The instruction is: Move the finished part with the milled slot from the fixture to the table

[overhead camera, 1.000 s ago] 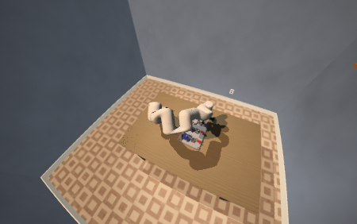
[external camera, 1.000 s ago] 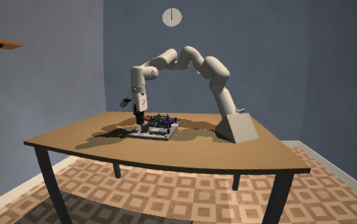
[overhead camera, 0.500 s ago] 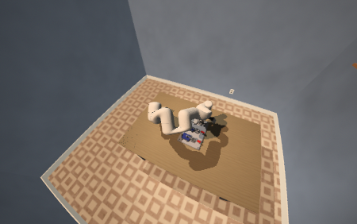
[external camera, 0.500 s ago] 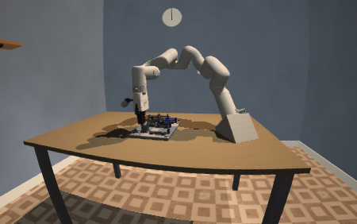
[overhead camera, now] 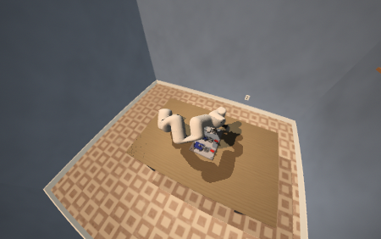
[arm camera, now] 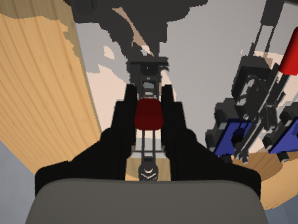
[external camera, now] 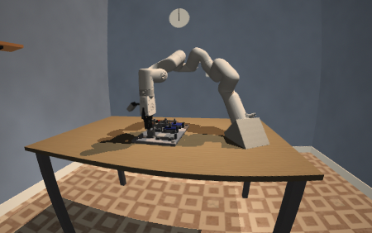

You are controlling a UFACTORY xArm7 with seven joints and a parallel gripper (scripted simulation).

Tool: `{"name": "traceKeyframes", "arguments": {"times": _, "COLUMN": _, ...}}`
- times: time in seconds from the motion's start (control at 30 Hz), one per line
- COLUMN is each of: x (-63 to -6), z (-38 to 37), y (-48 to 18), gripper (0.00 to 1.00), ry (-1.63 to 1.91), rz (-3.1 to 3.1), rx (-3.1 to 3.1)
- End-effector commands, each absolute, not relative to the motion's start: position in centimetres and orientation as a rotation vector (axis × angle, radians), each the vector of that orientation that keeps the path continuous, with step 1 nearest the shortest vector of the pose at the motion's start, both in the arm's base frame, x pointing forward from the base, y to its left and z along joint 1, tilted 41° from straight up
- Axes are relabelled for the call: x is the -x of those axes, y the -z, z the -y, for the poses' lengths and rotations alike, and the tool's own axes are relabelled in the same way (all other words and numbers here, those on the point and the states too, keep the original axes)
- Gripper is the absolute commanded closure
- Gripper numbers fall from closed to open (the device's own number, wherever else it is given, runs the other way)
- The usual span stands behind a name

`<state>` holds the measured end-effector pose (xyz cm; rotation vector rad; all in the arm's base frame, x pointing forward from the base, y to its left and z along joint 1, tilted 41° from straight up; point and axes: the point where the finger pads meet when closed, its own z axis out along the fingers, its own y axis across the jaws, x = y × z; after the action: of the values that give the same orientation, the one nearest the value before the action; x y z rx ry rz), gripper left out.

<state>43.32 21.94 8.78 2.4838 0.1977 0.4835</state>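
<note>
A grey fixture plate (external camera: 157, 133) lies on the wooden table and carries black toggle clamps with red handles. My gripper (arm camera: 149, 98) (external camera: 147, 124) stands upright over the plate's near-left end and is shut on the red handle (arm camera: 148, 115) of one clamp. A blue blank (arm camera: 232, 135) sits in the nest to the right under another clamp with a red handle (arm camera: 289, 63). Blue parts also show from above (overhead camera: 196, 146). The part with the milled slot is hidden under my fingers and the clamp.
The arm's base (external camera: 248, 132) stands on the table to the right of the fixture. The arm arches over the plate. Bare wooden table surrounds the plate, and its front edge (external camera: 174, 173) is some way off.
</note>
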Motion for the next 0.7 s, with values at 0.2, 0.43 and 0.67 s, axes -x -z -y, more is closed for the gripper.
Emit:
{"name": "traceKeyframes", "arguments": {"times": 0.2, "x": -43.06, "z": -22.07, "y": -8.75, "gripper": 1.0, "ry": -0.486, "rz": -0.201, "rx": -2.486}}
{"name": "traceKeyframes", "arguments": {"times": 0.43, "x": -42.99, "z": -22.05, "y": -8.73, "gripper": 1.0, "ry": -0.486, "rz": -0.201, "rx": -2.486}}
{"name": "traceKeyframes", "arguments": {"times": 0.67, "x": -42.97, "z": -22.05, "y": -8.73, "gripper": 1.0, "ry": -0.486, "rz": -0.201, "rx": -2.486}}
